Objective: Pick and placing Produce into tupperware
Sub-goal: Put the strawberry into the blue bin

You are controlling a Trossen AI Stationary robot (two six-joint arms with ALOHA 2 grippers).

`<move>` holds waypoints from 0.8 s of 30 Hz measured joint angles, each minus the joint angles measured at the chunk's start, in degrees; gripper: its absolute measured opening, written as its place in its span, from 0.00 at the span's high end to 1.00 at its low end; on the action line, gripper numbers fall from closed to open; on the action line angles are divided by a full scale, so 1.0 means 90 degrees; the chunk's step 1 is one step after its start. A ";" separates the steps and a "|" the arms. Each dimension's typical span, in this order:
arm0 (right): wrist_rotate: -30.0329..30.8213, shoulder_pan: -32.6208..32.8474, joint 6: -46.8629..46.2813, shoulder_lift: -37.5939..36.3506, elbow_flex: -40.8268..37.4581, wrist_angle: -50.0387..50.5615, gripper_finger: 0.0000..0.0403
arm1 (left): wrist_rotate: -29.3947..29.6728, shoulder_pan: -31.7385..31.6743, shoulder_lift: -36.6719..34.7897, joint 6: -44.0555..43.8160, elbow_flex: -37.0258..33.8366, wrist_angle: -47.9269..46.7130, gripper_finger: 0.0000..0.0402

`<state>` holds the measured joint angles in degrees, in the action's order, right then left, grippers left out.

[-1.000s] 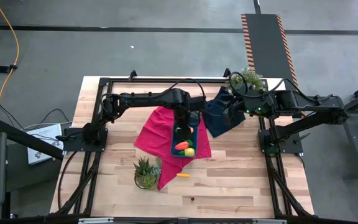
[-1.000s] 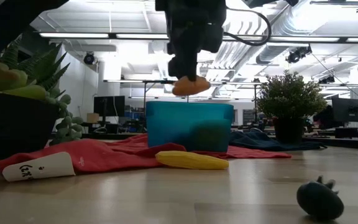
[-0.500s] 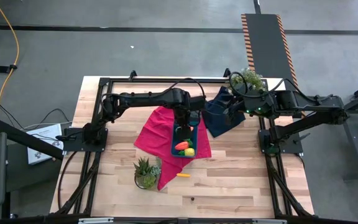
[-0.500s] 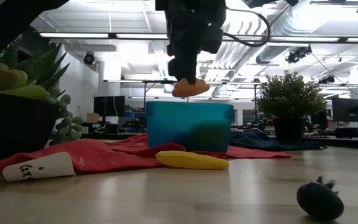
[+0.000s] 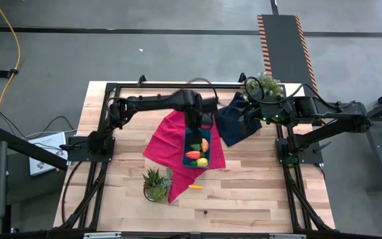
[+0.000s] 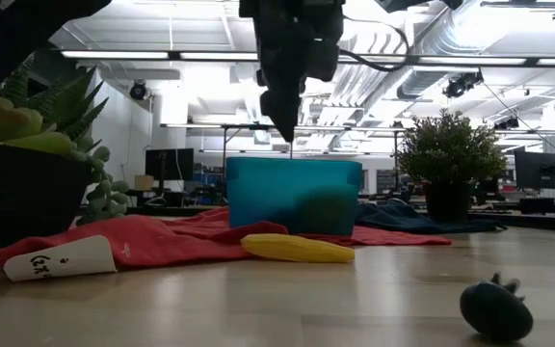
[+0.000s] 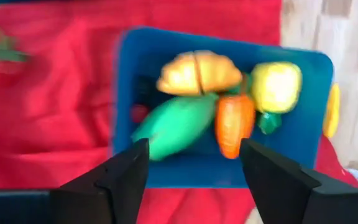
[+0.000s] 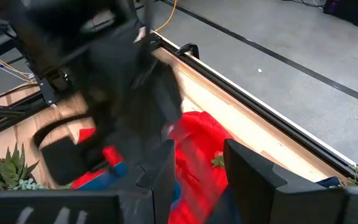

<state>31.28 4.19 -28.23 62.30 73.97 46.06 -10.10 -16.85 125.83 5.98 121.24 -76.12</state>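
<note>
The teal tupperware (image 5: pixel 188 141) sits on a red cloth (image 5: pixel 168 138) at mid-table. In it lie an orange piece (image 7: pixel 199 73), a green piece (image 7: pixel 176 124), a red-orange carrot (image 7: pixel 234 121) and a yellow piece (image 7: pixel 275 86). My left gripper (image 7: pixel 191 180) hangs open above the tub's far end, pointing down, with nothing between its fingers; the low view shows it (image 6: pixel 287 130) clear above the tub (image 6: pixel 292 193). A yellow piece of produce (image 6: pixel 297 249) lies on the table in front of the tub. My right gripper (image 8: pixel 197 180) waits open, raised at the far right.
A potted succulent (image 5: pixel 156 184) stands near the cloth's front corner. A leafy plant (image 5: pixel 264 85) stands at the far right beside a navy cloth (image 5: pixel 234 119). A small dark piece (image 6: pixel 495 306) lies near the front edge. Bare wood spreads along the near side.
My left gripper has let go of the orange piece it held over the tub. The piece has dropped and now lies in the tupperware next to the other produce. The gripper stays above the tub.
</note>
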 joint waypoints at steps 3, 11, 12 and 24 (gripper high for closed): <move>0.0001 0.0000 -0.0002 0.0000 0.0000 0.0000 0.68 | -0.0166 -0.0289 -0.0016 0.0148 0.0189 -0.0024 0.44; 0.0000 0.0000 -0.0002 0.0000 0.0000 0.0000 0.68 | -0.0656 -0.1061 -0.0016 0.0717 0.0463 -0.0020 0.48; 0.0000 0.0000 -0.0002 0.0000 0.0000 0.0000 0.68 | -0.0665 -0.1155 -0.0016 0.0802 0.0463 0.0003 0.48; 0.0001 0.0000 -0.0144 0.0000 0.0000 0.0000 0.68 | 0.0081 -0.1867 -0.0007 -0.1137 0.0463 0.0792 0.51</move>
<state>31.29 4.19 -29.53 62.30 73.97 46.06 -9.37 -33.66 125.78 -4.25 125.40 -68.99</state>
